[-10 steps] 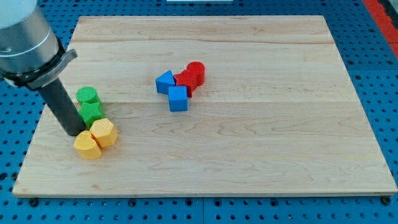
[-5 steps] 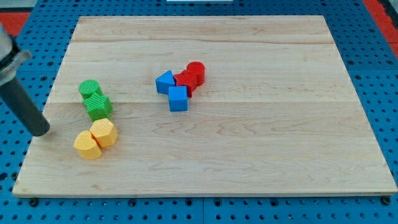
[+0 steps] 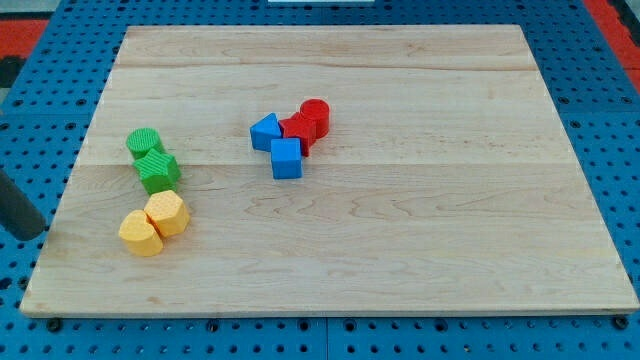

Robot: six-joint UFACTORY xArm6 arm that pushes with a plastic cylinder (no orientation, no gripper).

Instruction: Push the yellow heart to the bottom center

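Note:
The yellow heart lies near the board's lower left, touching a yellow hexagonal block on its upper right. My tip is at the view's far left, off the wooden board, well to the left of the yellow heart and touching no block. Only the lowest part of the rod shows.
A green cylinder and a green star-like block sit just above the yellow pair. A blue triangle, a blue cube, a red block and a red cylinder cluster left of the board's centre.
The rod has moved left, away from the green and yellow blocks and off the board. The green blocks shifted slightly as it left; the yellow blocks stayed put.

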